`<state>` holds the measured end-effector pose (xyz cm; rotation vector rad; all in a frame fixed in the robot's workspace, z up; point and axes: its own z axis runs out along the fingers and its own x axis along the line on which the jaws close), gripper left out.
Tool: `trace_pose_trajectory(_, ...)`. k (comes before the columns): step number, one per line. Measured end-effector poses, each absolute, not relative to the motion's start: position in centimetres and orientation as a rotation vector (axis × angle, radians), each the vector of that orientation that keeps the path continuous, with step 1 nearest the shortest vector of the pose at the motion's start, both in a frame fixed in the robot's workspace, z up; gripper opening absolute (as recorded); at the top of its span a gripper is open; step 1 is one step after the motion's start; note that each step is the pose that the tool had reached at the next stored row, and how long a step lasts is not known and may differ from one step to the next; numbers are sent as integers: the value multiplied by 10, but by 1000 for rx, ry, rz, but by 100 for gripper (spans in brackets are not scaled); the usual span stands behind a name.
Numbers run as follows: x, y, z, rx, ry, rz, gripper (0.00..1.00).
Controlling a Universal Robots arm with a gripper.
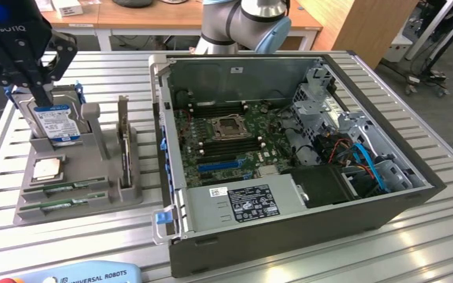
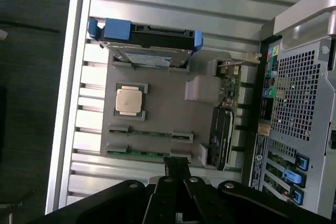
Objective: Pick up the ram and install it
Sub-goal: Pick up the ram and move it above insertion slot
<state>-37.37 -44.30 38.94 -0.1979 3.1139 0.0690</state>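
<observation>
Plainly, the job has hardly begun. In the exterior view the ram (image 1: 57,204) lies flat in its slot at the end of the grey holder (image 1: 81,171) nearest that camera, on the tabletop (image 1: 6,236). A second stick (image 1: 73,187) lies just beside it, and neither has been lifted. The long slots on the motherboard (image 1: 226,132) inside the open computer case (image 1: 305,236) look unfilled to me. The gripper (image 1: 42,94) hangs high by the holder's near end, well above the ram. In the wrist view the fingers (image 2: 176,167) are pressed together with nothing between them. Their tips sit just off the holder's edge, near one end of the ram (image 2: 147,153), and above it rather than touching, as far as I can judge. Both the picking up and the installing are left to do.
</observation>
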Motion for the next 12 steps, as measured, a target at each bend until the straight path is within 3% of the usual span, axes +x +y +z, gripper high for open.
trace_pose_trajectory(12,-374,-443,388,-519,3081,71,10)
